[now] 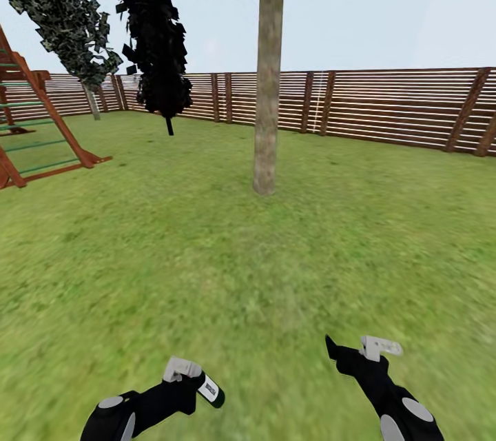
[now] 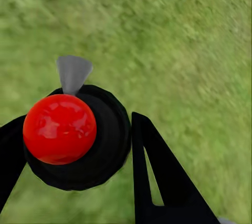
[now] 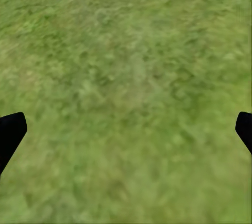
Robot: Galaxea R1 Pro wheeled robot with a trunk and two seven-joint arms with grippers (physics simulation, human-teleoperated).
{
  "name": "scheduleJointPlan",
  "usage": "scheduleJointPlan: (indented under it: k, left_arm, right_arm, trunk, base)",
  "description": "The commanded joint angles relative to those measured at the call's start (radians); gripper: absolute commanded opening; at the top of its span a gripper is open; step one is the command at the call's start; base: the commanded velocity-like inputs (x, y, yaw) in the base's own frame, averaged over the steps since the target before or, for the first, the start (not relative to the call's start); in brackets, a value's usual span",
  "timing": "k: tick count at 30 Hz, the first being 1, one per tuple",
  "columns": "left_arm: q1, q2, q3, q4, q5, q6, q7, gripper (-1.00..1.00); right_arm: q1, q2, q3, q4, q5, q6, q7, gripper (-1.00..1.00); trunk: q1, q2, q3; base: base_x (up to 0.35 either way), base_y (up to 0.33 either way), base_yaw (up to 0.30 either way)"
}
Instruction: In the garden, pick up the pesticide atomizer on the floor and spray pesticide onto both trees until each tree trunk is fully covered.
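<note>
The left gripper (image 1: pixel 196 386) clasps the pesticide atomizer (image 1: pixel 211 391); the right gripper (image 1: pixel 355 348) gapes empty. The tree trunk (image 1: pixel 267 83) stands upright, well ahead between them.

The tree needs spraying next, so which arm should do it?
Left. Its claw already holds the pesticide atomizer, facing the tree trunk ahead. The right claw is open and holds nothing.

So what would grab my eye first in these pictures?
Probably the tree trunk, a tall bare column on the grass straight ahead, before the wooden fence. Next, low in the head view, the left gripper clutching the pesticide atomizer, which the left wrist view shows with a glossy red cap.
</note>
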Motion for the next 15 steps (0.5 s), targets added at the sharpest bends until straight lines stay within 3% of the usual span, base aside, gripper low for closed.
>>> scheduleJointPlan:
  k: [1,8,15]
  left_arm:
    - [-0.001,-0.002,0.003,-0.001,-0.008,0.004,-0.007,-1.0]
    - [-0.001,-0.002,0.003,-0.001,-0.008,0.004,-0.007,-1.0]
    - [-0.001,-0.002,0.003,-0.001,-0.008,0.004,-0.007,-1.0]
  right_arm:
    - [0.0,-0.001,0.003,-0.002,-0.01,0.002,-0.01,1.0]
    - [0.0,-0.001,0.003,-0.002,-0.01,0.002,-0.01,1.0]
    - [0.0,-0.001,0.003,-0.002,-0.01,0.002,-0.01,1.0]
  trunk:
    - [0.001,0.0,-0.001]
    - [0.001,0.0,-0.001]
    - [0.001,0.0,0.001]
  base:
    - [0.342,0.0,0.0]
    - [0.342,0.0,-0.006]
    - [0.342,0.0,-0.179]
